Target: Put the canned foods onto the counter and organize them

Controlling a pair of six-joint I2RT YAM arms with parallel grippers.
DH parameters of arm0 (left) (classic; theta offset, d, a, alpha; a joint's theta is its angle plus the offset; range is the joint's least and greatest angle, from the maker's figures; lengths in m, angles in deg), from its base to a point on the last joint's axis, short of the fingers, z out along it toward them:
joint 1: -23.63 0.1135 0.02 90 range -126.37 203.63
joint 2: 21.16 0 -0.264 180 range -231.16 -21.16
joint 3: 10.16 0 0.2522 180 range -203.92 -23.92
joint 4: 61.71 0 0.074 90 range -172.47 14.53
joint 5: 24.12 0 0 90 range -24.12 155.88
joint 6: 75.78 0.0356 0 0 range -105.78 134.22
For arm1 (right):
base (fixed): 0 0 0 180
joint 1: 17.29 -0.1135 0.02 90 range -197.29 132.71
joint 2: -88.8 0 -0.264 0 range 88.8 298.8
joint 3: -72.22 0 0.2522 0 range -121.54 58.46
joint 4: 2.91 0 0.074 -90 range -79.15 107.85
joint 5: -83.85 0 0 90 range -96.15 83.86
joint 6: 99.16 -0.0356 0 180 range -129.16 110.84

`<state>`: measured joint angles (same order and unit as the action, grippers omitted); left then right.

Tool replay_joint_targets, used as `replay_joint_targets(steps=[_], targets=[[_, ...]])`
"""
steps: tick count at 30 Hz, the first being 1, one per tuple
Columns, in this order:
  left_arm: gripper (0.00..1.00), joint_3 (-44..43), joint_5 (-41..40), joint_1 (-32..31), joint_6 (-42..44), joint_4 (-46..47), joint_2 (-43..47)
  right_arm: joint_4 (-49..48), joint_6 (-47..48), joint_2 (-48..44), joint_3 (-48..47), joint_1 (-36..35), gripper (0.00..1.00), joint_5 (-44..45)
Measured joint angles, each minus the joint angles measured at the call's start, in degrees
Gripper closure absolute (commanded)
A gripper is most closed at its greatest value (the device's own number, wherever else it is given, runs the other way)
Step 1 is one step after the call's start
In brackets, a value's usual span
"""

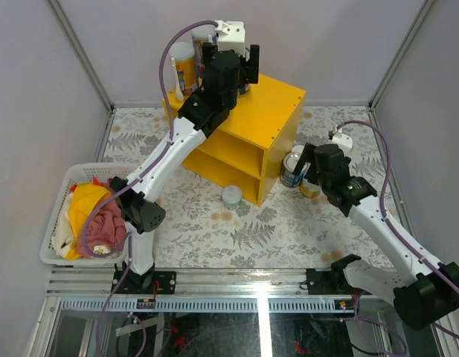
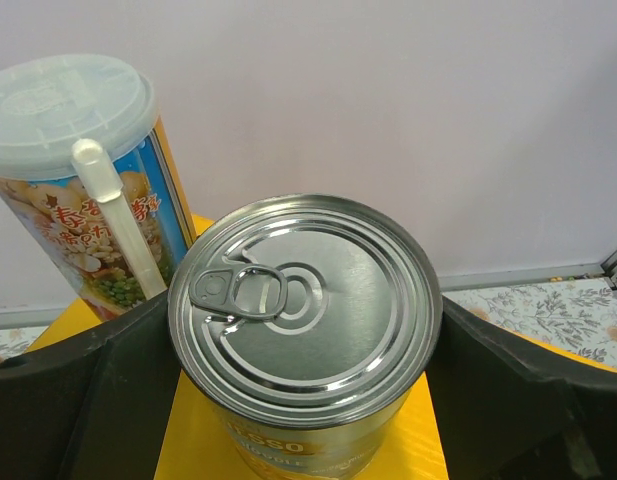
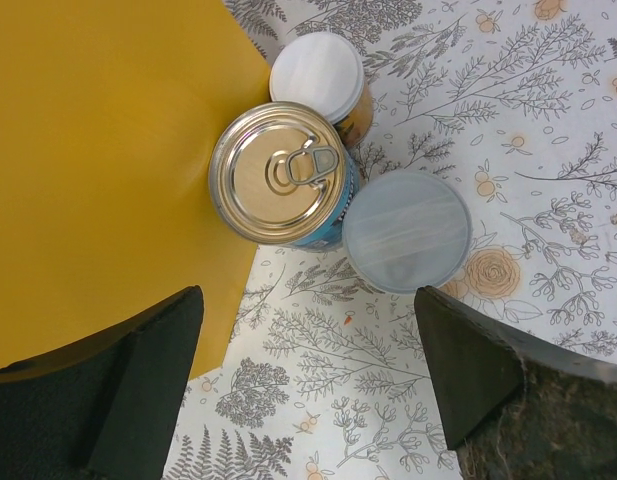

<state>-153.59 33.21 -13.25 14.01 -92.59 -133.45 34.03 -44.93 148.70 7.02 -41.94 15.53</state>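
The yellow counter (image 1: 277,111) stands mid-table. My left gripper (image 1: 233,71) is over its back top, shut on a wide steel pull-tab can (image 2: 303,300) that stands upright on the yellow top (image 2: 193,440), with a finger against each side. A tall yellow tube with a white lid (image 2: 78,180) stands just left of it, and also shows in the top view (image 1: 183,68). My right gripper (image 3: 308,380) is open and empty above the table, right of the counter. Ahead of it cluster a blue-labelled pull-tab can (image 3: 283,185), a white-lidded can (image 3: 318,75) and a pale-lidded can (image 3: 406,230).
A short pale-lidded can (image 1: 231,195) stands on the table in front of the counter's open compartments. A white laundry basket (image 1: 58,223) with clothes sits at the left edge. Grey walls close in the back and sides.
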Motion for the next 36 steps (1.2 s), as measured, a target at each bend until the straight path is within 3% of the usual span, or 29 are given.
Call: replay_joint_targets(steps=[16,17,20,22,26,30,36], targets=[[0.98,0.00,1.92,0.61,1.18,3.54,-1.57,-3.39,1.31,3.74,0.63,2.54,0.02,-1.90],[0.95,0.00,1.97,0.61,1.51,3.82,-1.68,-3.41,1.33,3.91,0.63,2.58,0.01,-1.90],[0.71,0.00,2.01,0.61,2.21,4.44,-1.97,-3.43,1.44,4.48,0.66,2.75,0.00,-1.92],[0.64,0.00,2.01,0.61,2.47,4.52,-1.99,-3.58,1.55,4.83,0.70,2.91,0.00,-2.21],[0.36,0.02,2.03,0.61,2.51,4.55,-1.99,-4.39,1.77,5.46,0.74,2.97,0.01,-2.47],[0.24,0.07,2.23,0.61,2.49,4.61,-1.99,-4.94,2.10,6.23,0.74,2.97,0.01,-2.89],[0.18,0.72,2.29,0.61,2.51,5.22,-1.77,-6.27,2.80,7.26,0.76,3.02,0.01,-3.06]])
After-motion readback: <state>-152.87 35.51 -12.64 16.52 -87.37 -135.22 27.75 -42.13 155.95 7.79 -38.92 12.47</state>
